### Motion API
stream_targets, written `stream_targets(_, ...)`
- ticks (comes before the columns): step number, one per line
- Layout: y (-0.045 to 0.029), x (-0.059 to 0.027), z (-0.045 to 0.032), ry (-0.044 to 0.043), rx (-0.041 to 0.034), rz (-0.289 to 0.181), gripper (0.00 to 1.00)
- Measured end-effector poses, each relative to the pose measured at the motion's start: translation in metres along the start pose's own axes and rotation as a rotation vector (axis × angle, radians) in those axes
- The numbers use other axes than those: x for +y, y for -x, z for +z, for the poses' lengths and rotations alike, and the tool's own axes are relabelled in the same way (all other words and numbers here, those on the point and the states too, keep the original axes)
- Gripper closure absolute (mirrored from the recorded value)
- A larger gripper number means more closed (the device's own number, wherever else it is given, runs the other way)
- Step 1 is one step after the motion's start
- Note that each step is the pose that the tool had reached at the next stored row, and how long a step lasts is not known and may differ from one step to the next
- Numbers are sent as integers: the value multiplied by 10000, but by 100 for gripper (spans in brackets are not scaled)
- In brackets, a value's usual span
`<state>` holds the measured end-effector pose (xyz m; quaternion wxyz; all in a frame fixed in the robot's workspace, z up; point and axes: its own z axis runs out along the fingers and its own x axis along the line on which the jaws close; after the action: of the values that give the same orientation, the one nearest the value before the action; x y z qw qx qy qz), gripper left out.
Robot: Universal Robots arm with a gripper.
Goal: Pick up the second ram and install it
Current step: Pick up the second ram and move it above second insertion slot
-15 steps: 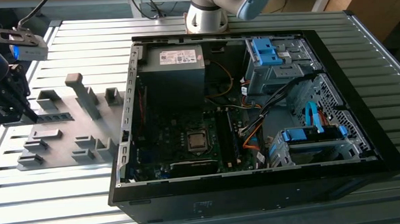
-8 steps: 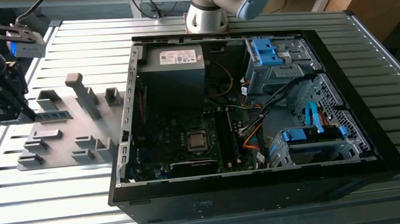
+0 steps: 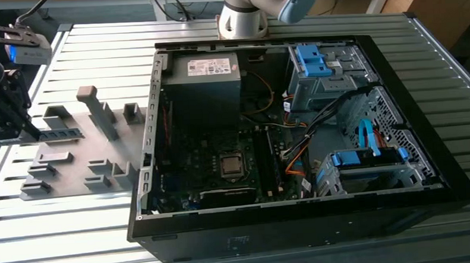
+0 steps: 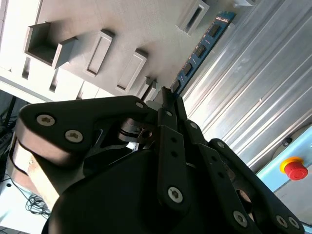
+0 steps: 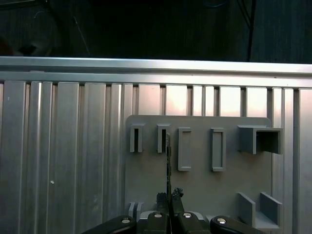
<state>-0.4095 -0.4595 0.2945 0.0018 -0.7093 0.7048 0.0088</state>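
While the gripper [image 4: 166, 96] stands over the grey holder plate [image 3: 70, 169] at the exterior view's left, its fingers are closed narrowly on one end of the second ram [image 4: 201, 50], so the pick-up step seems in hand. In the first wrist view the blue stick runs edge-on away from the fingertips; whether it is free of its holder block I cannot tell. The other slot blocks [image 5: 179, 148] on the plate hold nothing visible. Well apart, the open computer case [image 3: 303, 226] holds the motherboard [image 3: 196, 163], a power supply [image 3: 203, 79] and blue-latched drive bays [image 3: 364, 167]. I judge that installing calls for keeping the stick straight and lining it with a free memory slot [image 3: 269, 159].
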Motion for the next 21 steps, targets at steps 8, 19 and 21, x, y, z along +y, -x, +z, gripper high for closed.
stream_targets(8,1,0,-44,1,1,0,86)
stream_targets(19,2,1,-106,1,0,0,86)
stream_targets(21,2,1,-118,1,0,0,86)
